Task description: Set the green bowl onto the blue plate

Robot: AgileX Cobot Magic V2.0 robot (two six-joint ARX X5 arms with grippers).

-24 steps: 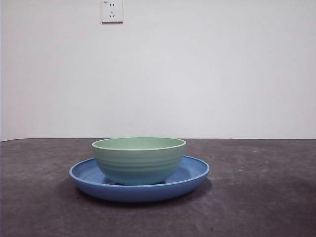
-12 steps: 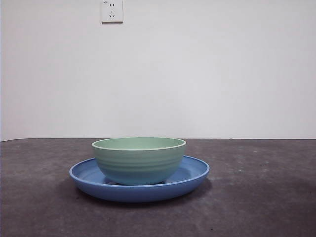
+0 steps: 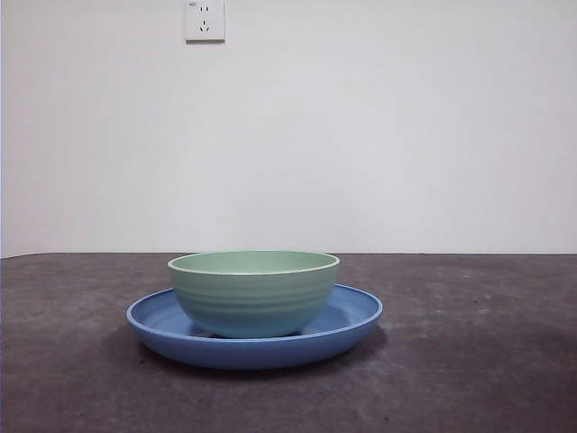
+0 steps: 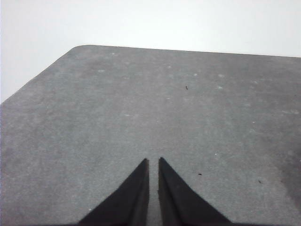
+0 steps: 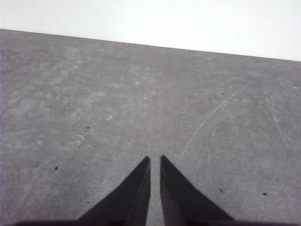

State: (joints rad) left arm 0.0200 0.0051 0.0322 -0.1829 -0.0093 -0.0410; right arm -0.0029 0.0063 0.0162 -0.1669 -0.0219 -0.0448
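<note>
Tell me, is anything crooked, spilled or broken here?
Nothing stands out. The green bowl sits upright on the blue plate, a little toward one side of it but level. No spill or crack shows. The left gripper and right gripper are shut over bare table, holding nothing.

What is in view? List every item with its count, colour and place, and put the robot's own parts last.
green bowl: one, pale mint green, upright on the blue plate.
blue plate: one, medium blue, on the table under the bowl.
table: one, dark grey.
wall socket: one, white, high on the white wall.
left gripper: one, black, jaws shut, over bare table, holding nothing.
right gripper: one, black, jaws shut, over bare table, holding nothing.
</note>
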